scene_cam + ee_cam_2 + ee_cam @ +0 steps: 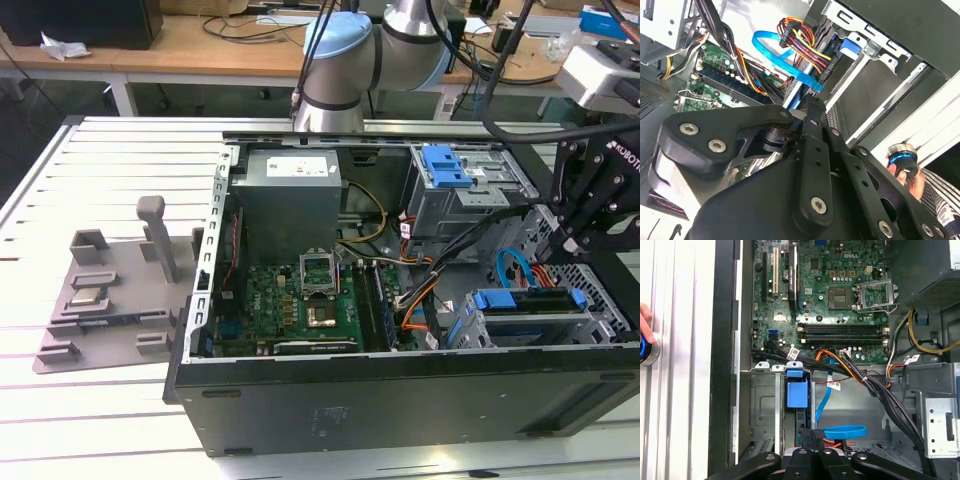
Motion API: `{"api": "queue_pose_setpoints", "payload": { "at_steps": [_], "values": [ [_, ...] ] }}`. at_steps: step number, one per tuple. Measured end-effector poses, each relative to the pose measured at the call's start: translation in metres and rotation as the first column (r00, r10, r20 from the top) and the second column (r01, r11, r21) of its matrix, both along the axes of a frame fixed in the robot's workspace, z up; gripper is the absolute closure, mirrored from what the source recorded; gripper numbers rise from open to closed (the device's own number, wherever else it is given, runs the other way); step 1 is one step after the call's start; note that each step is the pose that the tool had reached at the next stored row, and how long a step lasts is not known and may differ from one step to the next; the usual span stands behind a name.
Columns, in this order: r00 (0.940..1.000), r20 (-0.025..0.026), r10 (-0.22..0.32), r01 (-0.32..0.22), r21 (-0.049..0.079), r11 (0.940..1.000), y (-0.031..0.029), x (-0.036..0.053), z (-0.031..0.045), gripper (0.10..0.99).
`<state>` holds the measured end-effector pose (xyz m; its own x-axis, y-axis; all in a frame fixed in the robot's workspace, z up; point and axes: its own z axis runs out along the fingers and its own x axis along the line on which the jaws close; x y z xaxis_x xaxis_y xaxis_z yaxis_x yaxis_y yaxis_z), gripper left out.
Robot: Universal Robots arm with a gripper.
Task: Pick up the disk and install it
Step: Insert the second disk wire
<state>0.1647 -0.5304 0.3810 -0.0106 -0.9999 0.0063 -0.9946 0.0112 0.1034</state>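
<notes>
The disk (525, 299) sits in the drive cage at the front right corner of the open computer case (400, 400). Its blue frame runs along the top. In the first wrist view the disk (796, 392) stands on edge inside the cage, and in the second wrist view its blue frame (850, 47) lies between silver rails. My gripper (572, 243) hangs just above and behind the cage. Its black fingers are pressed together with nothing between them, in both wrist views (812, 435) (812, 107). It hovers near the disk without touching it.
A blue data cable (845, 431) and a bundle of coloured wires (800, 42) lie beside the fingers. The motherboard (300, 305), a grey power supply box (290, 200) and a blue latch (445, 165) fill the case. A grey fixture (110, 290) lies at the exterior view's left. A hand (645, 320) rests on a blue-ringed button (646, 347).
</notes>
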Motion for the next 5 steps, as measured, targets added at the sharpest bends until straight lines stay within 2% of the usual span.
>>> {"api": "queue_pose_setpoints", "payload": {
  "at_steps": [5],
  "values": [
    [1.0, 0.0001, 0.0, 0.0, 0.0, 1.0, 0.0, 0.0, 0.0001, 0.98]
  ]
}}
